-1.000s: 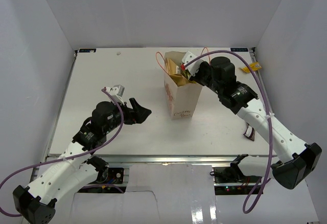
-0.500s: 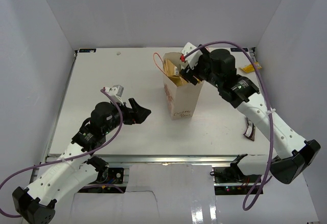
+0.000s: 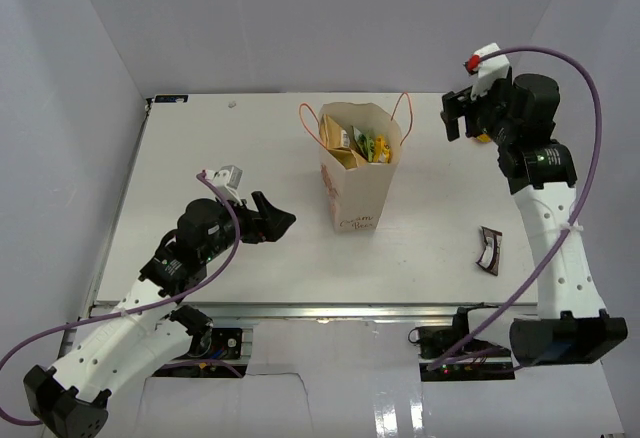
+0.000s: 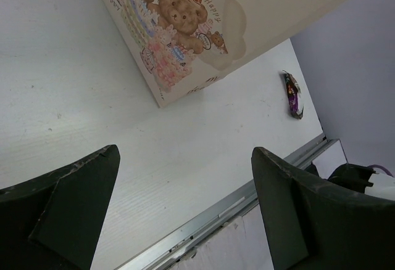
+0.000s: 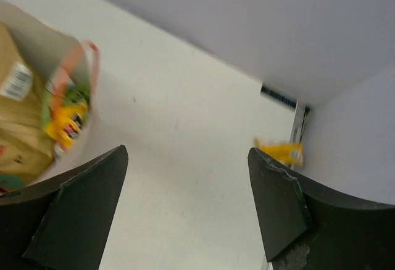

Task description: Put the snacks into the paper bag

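– Yellow packet (image 5: pixel 279 151) next for us? It lies flat in the far right corner of the table (image 3: pixel 220 148), ahead and right of our right gripper (image 5: pixel 186 153), its long axis roughly along the back edge.
– Yes; our right jaws stand apart, empty. Our left gripper (image 3: pixel 275 220), also spread, is far off, and the paper bag (image 3: pixel 360 183) stands mid-table.

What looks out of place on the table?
Two snacks lie outside the paper bag: a dark packet at the right side and a yellow packet in the far right corner. The bag stands upright; nothing is spilled.
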Motion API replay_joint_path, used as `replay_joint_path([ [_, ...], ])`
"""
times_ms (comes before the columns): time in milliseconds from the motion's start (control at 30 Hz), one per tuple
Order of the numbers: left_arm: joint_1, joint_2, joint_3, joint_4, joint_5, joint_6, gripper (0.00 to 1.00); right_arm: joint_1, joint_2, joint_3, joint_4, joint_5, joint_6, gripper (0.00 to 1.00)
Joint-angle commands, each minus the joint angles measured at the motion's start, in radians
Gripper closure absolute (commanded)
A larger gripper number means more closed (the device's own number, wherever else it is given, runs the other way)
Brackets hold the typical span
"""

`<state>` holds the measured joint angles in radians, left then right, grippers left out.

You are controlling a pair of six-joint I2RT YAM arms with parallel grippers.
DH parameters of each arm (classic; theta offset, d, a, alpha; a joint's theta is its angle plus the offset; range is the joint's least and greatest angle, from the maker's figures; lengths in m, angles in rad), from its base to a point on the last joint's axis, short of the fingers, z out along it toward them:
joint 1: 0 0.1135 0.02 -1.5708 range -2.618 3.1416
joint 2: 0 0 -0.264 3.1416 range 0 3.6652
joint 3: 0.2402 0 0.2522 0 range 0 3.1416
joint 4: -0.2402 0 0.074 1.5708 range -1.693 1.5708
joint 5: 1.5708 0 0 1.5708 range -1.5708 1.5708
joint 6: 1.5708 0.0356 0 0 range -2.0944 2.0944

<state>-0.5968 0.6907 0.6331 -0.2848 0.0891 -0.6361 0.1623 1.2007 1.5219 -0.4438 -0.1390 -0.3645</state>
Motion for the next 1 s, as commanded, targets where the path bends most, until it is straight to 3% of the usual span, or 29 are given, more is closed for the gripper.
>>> replay_joint_path([
  [0, 0.005, -0.011, 0.048, 0.009, 0.02, 0.013, 0.02, -0.14, 0.049, -0.121, -0.195, -0.068, 0.122, 0.16],
  [133, 0.005, -0.003, 0.056, 0.013, 0.052, 0.019, 0.02, -0.222, 0.089, -0.288, -0.363, 0.118, 0.134, 0.14],
  [233, 0.005, 0.001, 0.045, 0.022, 0.061, 0.019, 0.02, -0.241, 0.076, -0.435, -0.374, 0.331, 0.168, 0.11],
  [333, 0.005, 0.015, 0.036, 0.041, 0.081, 0.015, 0.02, -0.251, 0.056, -0.523, -0.366, 0.433, 0.176, 0.04],
  [533, 0.005, 0.085, 0.059, 0.087, 0.127, 0.015, 0.02, -0.334, 0.149, -0.611, -0.309, 0.374, 0.162, 0.03],
  [700, 0.005, 0.11, 0.083, 0.096, 0.15, 0.01, 0.02, -0.386, 0.259, -0.595, -0.266, 0.317, 0.142, 0.1],
  [967, 0.005, 0.07, 0.053, 0.118, 0.172, -0.048, 0.02, -0.458, 0.336, -0.606, -0.263, 0.191, 0.101, 0.47],
])
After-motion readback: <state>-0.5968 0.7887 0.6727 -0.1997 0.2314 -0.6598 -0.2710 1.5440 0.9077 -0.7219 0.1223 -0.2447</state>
